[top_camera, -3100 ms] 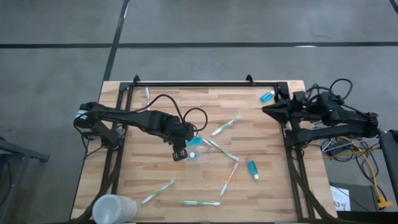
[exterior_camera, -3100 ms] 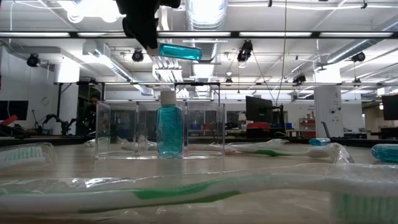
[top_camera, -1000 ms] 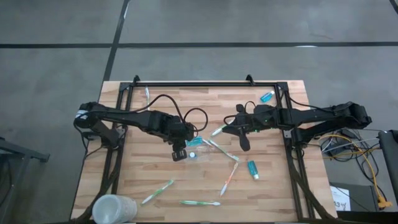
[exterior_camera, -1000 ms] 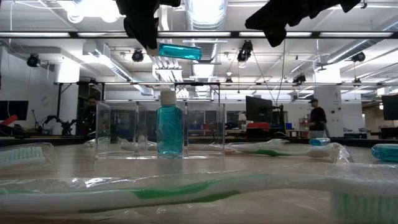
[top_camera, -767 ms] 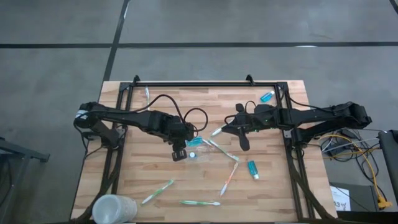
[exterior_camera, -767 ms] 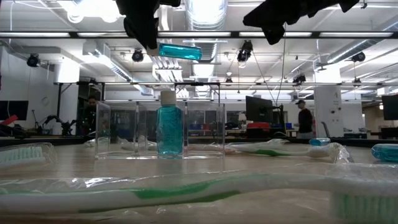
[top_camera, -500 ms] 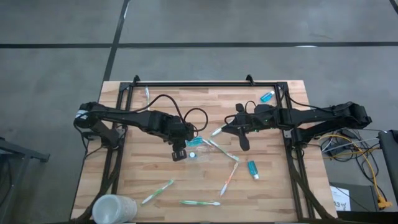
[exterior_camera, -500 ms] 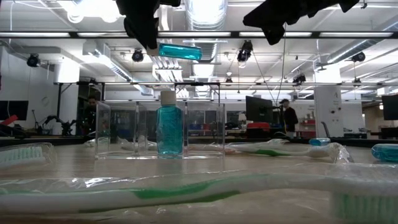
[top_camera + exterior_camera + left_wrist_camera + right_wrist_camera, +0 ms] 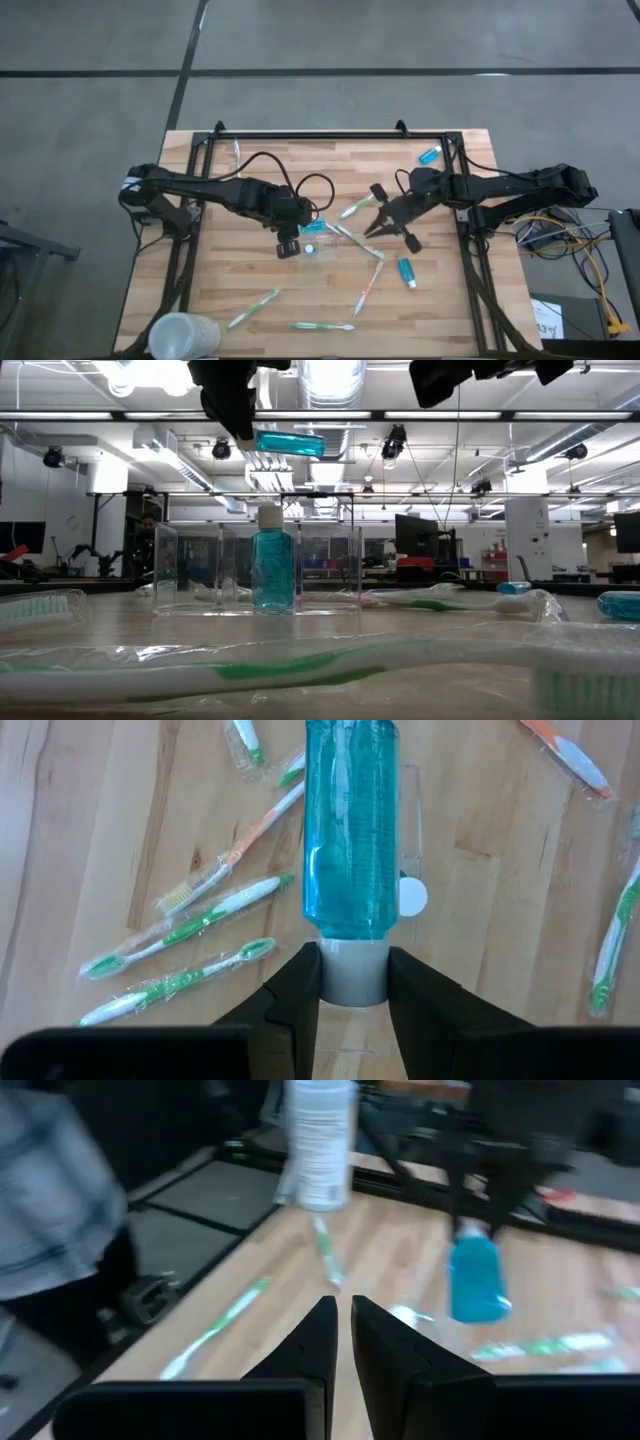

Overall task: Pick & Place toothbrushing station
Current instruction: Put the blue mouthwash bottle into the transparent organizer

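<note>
The left gripper [image 9: 352,982] holds a small blue tube [image 9: 351,825] by its pale cap, fingers pinched on either side; it hovers directly above the toothbrushing station [image 9: 257,570], a clear holder near the middle of the wooden table [image 9: 250,290]; one blue tube [image 9: 271,570] already stands upright inside it. The held tube lies roughly level in the low view, not upright, so it would likely catch on the holder's rim or topple if released like this; the grip on the cap alone looks slim, and the tube could swing or slip. The holder is light, and a nudge might slide it or tip the tube inside. The left arm reaches in from the table's left edge, its wrist bent down over the holder. The right gripper [image 9: 392,222] hangs above the table to the right of the holder, fingers nearly together and empty, over scattered wrapped toothbrushes [image 9: 366,285]; it could crowd the left arm if it drifts closer.
</note>
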Controlling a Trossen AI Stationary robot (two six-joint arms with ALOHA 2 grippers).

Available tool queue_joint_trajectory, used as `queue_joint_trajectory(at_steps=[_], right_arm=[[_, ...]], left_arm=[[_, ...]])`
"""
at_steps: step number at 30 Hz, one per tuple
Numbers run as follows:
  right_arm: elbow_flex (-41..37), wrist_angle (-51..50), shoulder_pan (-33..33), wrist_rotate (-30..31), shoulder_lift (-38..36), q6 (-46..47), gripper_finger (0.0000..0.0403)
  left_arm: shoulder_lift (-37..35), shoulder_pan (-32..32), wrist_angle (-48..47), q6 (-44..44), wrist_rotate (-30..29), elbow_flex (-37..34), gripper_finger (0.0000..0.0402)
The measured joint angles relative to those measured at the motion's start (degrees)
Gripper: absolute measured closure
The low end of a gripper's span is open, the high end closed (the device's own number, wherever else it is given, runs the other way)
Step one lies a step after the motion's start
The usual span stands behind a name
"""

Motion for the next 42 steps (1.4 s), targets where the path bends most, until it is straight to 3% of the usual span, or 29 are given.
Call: queue_joint_trajectory(at_steps=[7, 13, 22, 26, 32, 42], right_arm=[[0.0, 0.03, 0.01, 7.85, 0.0, 5.29, 0.0369], [0.0, 0.1, 0.02, 7.85, 0.0, 6.2, 0.0369], [0.0, 0.15, 0.02, 4.02, 0.23, -2.79, 0.0369], [0.0, -0.39, 0.02, 8.81, 0.35, 1.92, 0.0369], [0.0, -5.98, -0.04, 21.23, 0.35, 11.61, 0.0369], [0.0, -7.24, -0.09, 23.08, 0.35, 15.05, 0.0369]], left_arm=[[0.0, 0.0, -0.02, -0.04, -0.06, -0.01, 0.0296], [0.0, -0.02, -0.02, -0.08, -0.09, -0.01, 0.0296], [0.0, -0.04, 0.0, -0.1, -0.18, -0.01, 0.0296], [0.0, -0.04, 0.03, -0.13, -0.17, -0.02, 0.0296], [0.0, -0.01, 0.06, -0.03, -0.17, -0.02, 0.0296], [0.0, 0.0, 0.2, 0.89, -0.64, -0.02, 0.0296]])
